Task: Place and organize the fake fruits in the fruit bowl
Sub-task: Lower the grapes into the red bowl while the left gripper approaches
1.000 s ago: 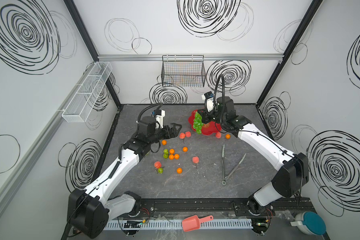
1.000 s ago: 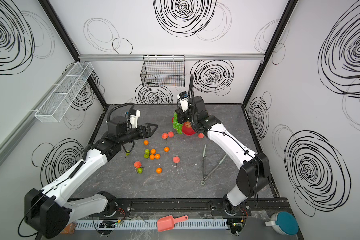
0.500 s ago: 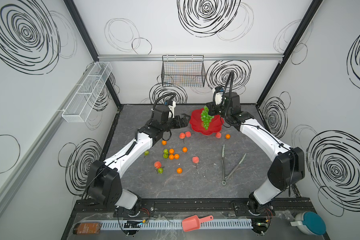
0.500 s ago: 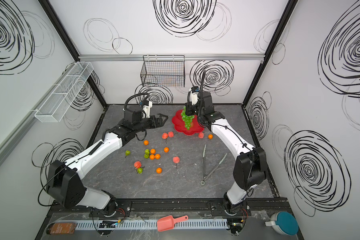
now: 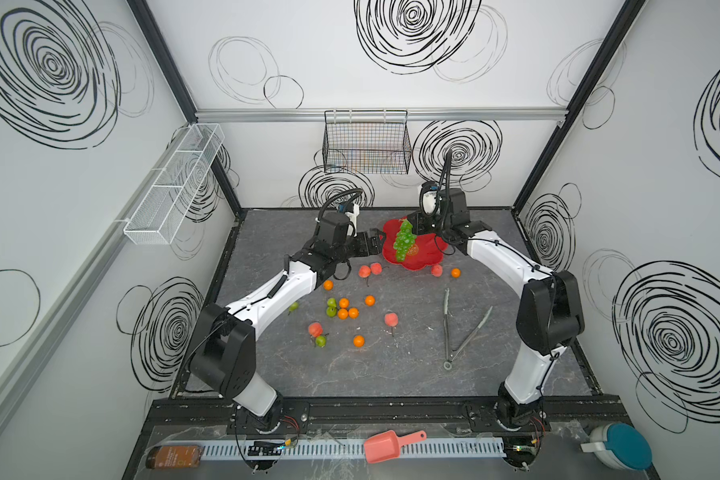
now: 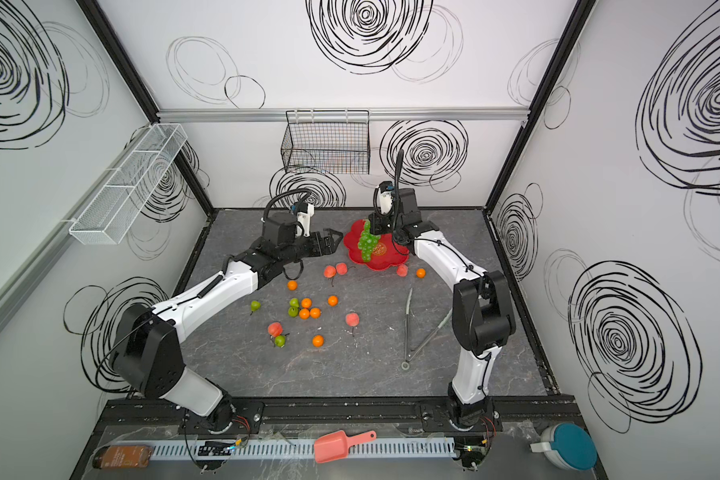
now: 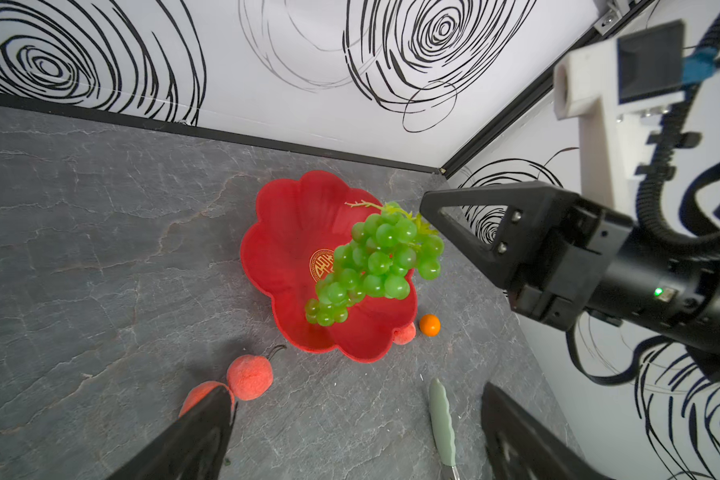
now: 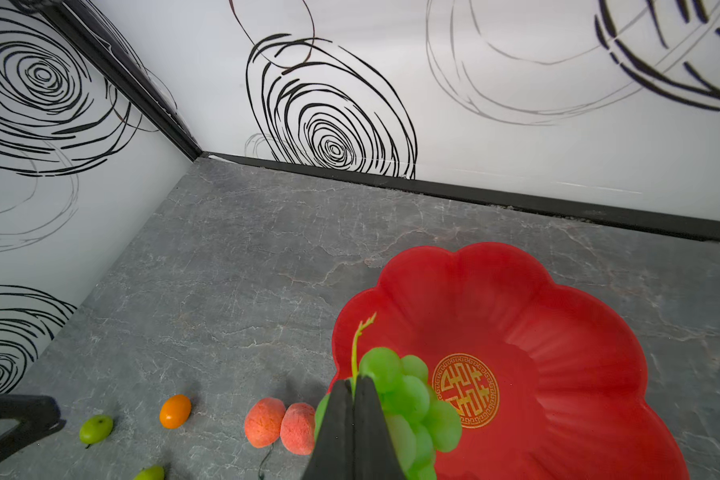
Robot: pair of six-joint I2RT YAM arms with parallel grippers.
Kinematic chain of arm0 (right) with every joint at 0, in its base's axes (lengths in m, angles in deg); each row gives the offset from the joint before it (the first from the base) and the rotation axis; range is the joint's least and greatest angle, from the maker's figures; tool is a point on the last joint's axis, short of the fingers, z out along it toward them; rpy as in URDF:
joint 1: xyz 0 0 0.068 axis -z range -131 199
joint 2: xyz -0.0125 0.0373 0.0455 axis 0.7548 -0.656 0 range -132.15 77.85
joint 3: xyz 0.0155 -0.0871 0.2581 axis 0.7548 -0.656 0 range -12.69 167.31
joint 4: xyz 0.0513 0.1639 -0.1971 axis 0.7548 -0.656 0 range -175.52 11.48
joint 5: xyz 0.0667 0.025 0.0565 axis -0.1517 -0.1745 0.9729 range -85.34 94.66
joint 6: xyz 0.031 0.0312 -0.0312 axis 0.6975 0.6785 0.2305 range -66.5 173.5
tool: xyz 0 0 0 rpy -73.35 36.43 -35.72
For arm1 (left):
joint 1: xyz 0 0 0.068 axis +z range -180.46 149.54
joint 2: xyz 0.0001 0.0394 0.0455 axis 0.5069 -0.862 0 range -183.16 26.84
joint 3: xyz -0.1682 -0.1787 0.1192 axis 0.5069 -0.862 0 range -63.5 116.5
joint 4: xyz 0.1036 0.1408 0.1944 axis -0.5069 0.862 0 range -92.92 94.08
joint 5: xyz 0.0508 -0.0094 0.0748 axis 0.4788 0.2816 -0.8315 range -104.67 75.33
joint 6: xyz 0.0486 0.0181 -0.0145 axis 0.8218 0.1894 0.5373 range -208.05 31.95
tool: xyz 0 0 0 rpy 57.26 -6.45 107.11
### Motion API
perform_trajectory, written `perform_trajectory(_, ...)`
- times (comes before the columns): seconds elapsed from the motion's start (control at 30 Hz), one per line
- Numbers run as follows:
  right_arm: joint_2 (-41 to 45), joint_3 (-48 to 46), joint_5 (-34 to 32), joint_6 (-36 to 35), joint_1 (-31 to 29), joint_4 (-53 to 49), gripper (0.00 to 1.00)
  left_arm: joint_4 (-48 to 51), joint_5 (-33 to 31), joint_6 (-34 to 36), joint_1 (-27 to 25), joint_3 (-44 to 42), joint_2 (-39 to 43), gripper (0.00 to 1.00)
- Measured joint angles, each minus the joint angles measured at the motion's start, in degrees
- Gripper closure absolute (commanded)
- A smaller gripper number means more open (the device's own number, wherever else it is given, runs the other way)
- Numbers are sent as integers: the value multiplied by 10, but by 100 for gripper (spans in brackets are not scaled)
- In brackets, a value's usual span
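The red flower-shaped fruit bowl (image 5: 422, 259) (image 6: 385, 264) (image 7: 292, 232) (image 8: 558, 353) sits at the back of the table. My right gripper (image 5: 410, 226) (image 6: 373, 226) (image 8: 353, 386) is shut on the stem of the green grapes (image 5: 404, 245) (image 6: 366, 245) (image 7: 375, 266) (image 8: 408, 395), which hang over the bowl; I cannot tell whether they touch it. My left gripper (image 5: 377, 245) (image 6: 335, 241) (image 7: 356, 432) is open and empty beside the bowl's left rim. Loose oranges (image 5: 343, 302), peaches (image 5: 364, 271) (image 7: 249, 376) (image 8: 265, 422) and pears (image 5: 331, 311) lie on the table.
Metal tongs (image 5: 466, 332) (image 7: 441, 419) lie right of the fruits. One peach (image 5: 436, 270) rests against the bowl's near rim, and one orange lies a little apart to the right. A salmon scoop (image 5: 385, 446) lies past the front rail. A wire basket (image 5: 366, 145) hangs on the back wall.
The right gripper has carried the grapes from the bowl's left edge to over its middle. The left arm has stretched back, bringing its open gripper up to the bowl's left rim.
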Motion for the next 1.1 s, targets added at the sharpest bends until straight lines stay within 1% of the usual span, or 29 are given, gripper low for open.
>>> perform_trajectory(0.17, -29, 0, 28, 15, 33, 0, 100, -1, 0, 5, -23, -1, -8, 4)
perform_trajectory(0.3, -51, 0, 36, 22, 57, -5, 100, 0, 1, 9, -41, -1, -22, 4)
perform_trajectory(0.7, -77, 0, 19, 22, 89, -11, 100, 5, 0, 23, -76, -1, -38, 4)
perform_trajectory(0.93, -101, 17, 2, 20, 99, -27, 100, 15, -3, 27, -82, 0, -54, 4)
perform_trajectory(0.97, -102, 18, -2, 20, 100, -30, 97, 18, -3, 28, -82, 0, -55, 4)
perform_trajectory(1.03, -103, 18, -10, 21, 102, -37, 86, 23, -5, 28, -82, 0, -55, 4)
perform_trajectory(1.1, -103, 19, -16, 19, 103, -42, 79, 28, -11, 28, -81, 2, -55, 4)
